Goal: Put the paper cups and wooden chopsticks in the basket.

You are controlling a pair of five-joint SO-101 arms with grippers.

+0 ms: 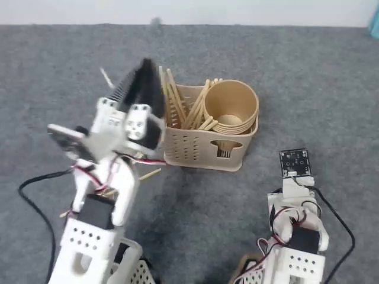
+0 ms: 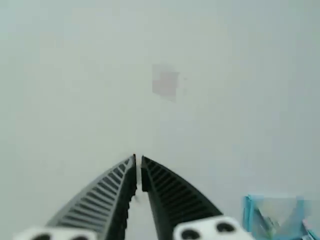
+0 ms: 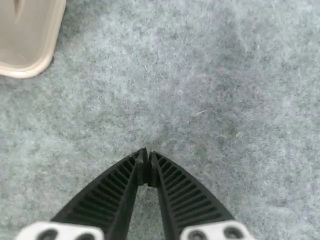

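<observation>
Beige plastic, the basket [image 1: 204, 155] stood in the middle of the grey carpet [image 1: 308, 83]. It already held the stacked paper cups [image 1: 231, 103] and a sheaf of wooden chopsticks [image 1: 177, 100] leaning at its left side. One loose chopstick [image 1: 148, 173] lay on the carpet under the left arm, just beside the basket's front corner, and perhaps another end showed lower down; I could not tell for sure.

The left gripper [image 1: 144, 74] was raised beside the basket and pointed up toward the wall. Its jaws were almost together, with only a thin slit between them and nothing in it. The right gripper [image 3: 148, 156] hung low over bare carpet near the basket, its jaws pressed together and empty.

The step in hand was probably to fetch the loose chopstick. To do it well, the left gripper would need to tilt down, open wide, and come across the stick near its middle, so that it does not swing. The carpet is soft, so the lower jaw may press in slightly.
</observation>
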